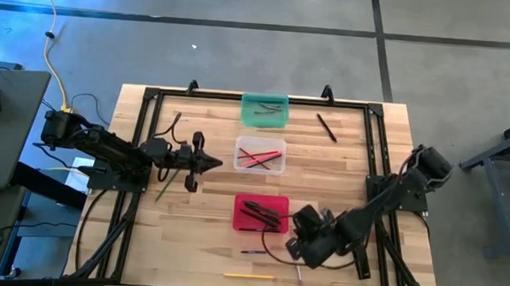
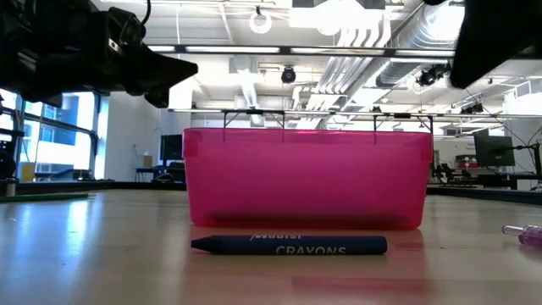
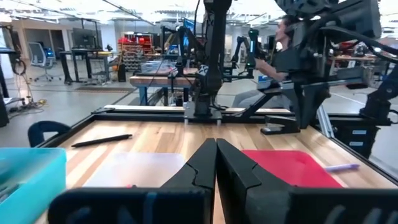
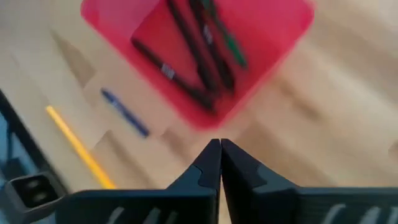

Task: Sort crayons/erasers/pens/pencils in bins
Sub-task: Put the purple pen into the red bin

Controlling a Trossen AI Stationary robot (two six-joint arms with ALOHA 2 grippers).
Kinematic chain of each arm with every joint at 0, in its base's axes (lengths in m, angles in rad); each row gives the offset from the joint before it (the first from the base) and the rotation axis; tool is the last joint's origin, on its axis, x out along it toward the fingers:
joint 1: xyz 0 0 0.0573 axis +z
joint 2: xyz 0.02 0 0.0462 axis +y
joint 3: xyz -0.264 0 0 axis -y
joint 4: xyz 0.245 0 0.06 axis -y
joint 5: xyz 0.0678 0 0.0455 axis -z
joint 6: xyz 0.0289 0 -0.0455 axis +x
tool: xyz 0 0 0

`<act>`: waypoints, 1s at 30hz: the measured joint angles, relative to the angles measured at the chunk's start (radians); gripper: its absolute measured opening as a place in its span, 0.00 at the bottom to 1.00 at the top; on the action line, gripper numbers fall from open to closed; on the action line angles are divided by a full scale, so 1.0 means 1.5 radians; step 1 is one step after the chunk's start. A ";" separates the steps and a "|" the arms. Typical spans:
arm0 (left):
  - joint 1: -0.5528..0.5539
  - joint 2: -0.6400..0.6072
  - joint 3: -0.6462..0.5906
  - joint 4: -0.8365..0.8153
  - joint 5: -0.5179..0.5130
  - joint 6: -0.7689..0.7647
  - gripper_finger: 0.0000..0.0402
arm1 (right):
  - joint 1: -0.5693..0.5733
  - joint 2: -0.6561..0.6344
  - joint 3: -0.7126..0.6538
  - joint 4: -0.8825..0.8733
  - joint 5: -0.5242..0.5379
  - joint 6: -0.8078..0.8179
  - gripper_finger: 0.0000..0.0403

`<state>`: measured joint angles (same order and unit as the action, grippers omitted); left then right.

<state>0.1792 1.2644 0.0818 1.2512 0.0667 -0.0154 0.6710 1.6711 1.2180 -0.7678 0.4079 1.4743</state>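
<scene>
Left gripper (image 1: pixel 211 163): fingers pressed together, holding nothing, just left of the clear bin (image 1: pixel 260 155).
Green bin (image 1: pixel 265 109): at the far edge, dark sticks inside.
Clear bin: middle, red pencils (image 1: pixel 256 156) inside.
Red bin (image 1: pixel 260 212): nearest, pens (image 4: pixel 193 50) inside.
Blue crayon (image 2: pixel 289 245): on the table before the red bin.
Right gripper (image 4: pixel 219 149): fingers together, empty, beside the red bin.

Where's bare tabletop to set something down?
Free: right of the clear plastic tub, below the lone black pen; also left of the red plastic tub. Crowded: front edge around the blue crayon, yellow pencil and right gripper.
</scene>
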 joint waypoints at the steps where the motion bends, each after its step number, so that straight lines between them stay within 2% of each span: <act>1: -0.003 0.000 0.000 0.000 0.000 0.000 0.00 | 0.004 0.012 0.019 -0.017 -0.016 0.031 0.03; 7: -0.012 0.000 0.000 -0.001 0.000 0.005 0.00 | 0.012 0.078 0.113 -0.133 -0.107 0.173 0.21; 12: -0.012 0.000 0.000 -0.002 0.000 0.005 0.00 | 0.012 0.127 0.135 -0.104 -0.146 0.208 0.37; 16: -0.012 0.000 0.000 -0.004 0.000 0.005 0.00 | 0.006 0.162 0.135 -0.076 -0.222 0.217 0.44; 18: -0.012 0.000 0.000 -0.004 0.000 0.005 0.00 | 0.003 0.174 0.135 -0.067 -0.247 0.219 0.45; 22: -0.012 0.000 0.000 -0.005 0.000 0.005 0.00 | 0.002 0.189 0.135 -0.061 -0.249 0.245 0.45; 30: -0.012 0.000 0.000 -0.010 0.000 0.005 0.00 | 0.002 0.238 0.135 -0.021 -0.252 0.243 0.37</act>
<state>0.1608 1.2648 0.0818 1.2361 0.0669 -0.0074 0.6746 2.0280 1.4200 -0.7994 0.0294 1.8391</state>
